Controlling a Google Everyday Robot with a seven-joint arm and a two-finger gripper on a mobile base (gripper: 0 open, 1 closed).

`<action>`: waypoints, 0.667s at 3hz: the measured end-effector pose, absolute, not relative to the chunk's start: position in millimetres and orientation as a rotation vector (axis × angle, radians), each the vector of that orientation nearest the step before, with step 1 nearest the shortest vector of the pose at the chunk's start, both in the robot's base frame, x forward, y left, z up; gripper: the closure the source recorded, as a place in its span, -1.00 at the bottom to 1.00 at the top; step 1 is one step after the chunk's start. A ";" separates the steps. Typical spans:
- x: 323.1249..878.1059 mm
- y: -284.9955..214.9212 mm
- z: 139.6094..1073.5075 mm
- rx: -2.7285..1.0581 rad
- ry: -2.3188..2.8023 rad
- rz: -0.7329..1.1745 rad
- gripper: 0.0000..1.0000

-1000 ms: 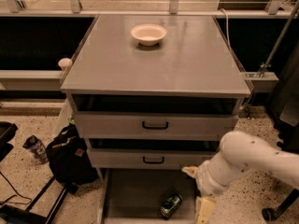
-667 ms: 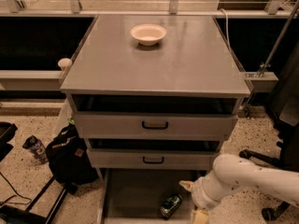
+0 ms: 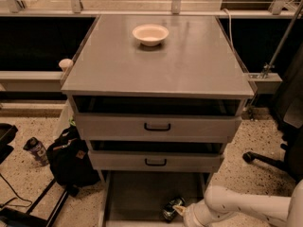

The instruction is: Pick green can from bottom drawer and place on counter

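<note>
The green can (image 3: 170, 210) lies on its side on the floor of the open bottom drawer (image 3: 137, 197), near the drawer's front right. My gripper (image 3: 182, 211) is low in the drawer at the end of the white arm, which comes in from the lower right. It is right against the can's right side. The counter (image 3: 156, 65) is the wide grey top of the cabinet, well above the gripper.
A white bowl (image 3: 150, 34) stands at the back of the counter. Two closed drawer fronts with black handles (image 3: 157, 126) hang over the open drawer. A black bag (image 3: 71, 160) and a dark labelled bottle (image 3: 35, 150) are on the floor at left. A chair base (image 3: 265, 159) is at right.
The arm has dropped lower and swung left, bringing the gripper from the drawer's right side down to the can. The can has not moved.
</note>
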State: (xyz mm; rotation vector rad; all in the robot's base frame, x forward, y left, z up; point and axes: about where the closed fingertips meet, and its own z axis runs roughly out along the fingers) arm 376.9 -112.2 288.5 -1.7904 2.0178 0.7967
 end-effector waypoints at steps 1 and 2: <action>387.5 -118.6 308.4 -1.809 2.008 0.747 -1.00; 398.5 -124.9 326.9 -1.826 1.999 0.699 -1.00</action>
